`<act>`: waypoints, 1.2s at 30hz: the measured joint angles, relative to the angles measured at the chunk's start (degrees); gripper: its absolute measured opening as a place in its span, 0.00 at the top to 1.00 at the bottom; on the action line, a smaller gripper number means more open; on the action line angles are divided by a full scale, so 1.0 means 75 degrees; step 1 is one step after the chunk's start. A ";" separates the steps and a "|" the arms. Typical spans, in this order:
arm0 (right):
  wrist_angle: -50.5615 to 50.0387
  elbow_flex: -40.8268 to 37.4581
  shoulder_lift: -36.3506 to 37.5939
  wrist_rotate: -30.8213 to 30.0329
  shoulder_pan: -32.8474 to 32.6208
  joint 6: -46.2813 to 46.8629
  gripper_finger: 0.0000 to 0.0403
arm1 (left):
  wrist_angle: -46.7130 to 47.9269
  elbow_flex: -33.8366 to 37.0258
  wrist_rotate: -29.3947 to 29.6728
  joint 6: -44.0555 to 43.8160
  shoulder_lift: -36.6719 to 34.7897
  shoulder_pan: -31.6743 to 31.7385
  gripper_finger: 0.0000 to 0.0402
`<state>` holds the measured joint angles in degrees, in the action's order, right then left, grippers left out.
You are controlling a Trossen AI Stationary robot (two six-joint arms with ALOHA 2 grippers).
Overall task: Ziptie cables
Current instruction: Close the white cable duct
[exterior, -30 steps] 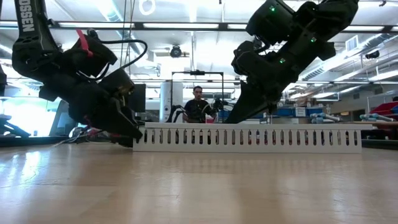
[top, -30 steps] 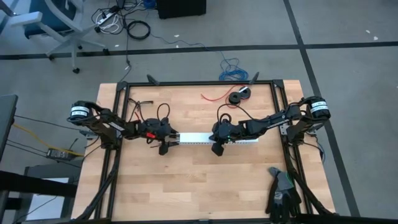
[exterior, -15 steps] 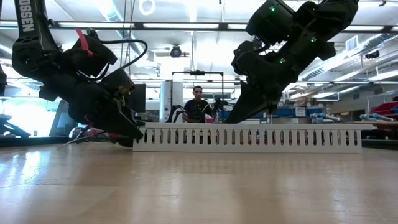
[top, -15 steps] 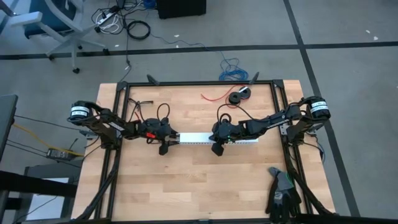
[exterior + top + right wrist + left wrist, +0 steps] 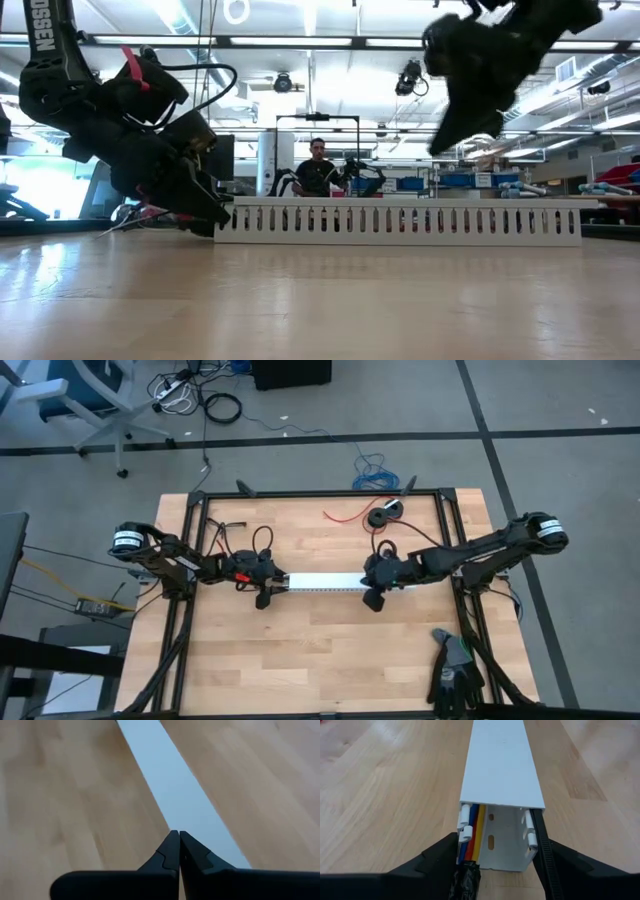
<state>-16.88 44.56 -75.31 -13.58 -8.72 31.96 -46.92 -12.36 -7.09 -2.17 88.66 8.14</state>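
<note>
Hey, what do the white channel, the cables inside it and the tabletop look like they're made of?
White channel: likely smooth matte plastic, with thin walls, molded slots and clips at its open end. Cables: probably plastic-insulated wires in glossy blue, red and yellow jackets, bundled in a wrinkled black wrap that looks like tape. Tabletop: wood, apparently sealed, with visible grain and joined strips.

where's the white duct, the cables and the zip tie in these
white duct (image 5: 499,765): left wrist view, on its flat lid.
cables (image 5: 471,832): left wrist view, on the coloured wires entering the duct's open end.
zip tie (image 5: 543,851): left wrist view, on the black strip beside the duct's end.
</note>
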 joint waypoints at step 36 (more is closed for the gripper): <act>0.3748 -0.0326 -0.1844 0.0421 0.0484 -0.1357 1.00 | 0.0007 0.0000 0.0006 -0.0191 0.0006 0.0003 0.38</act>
<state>11.23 42.11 -89.14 -10.42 -5.09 21.78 -46.87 -12.36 -7.05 -3.61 88.71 8.16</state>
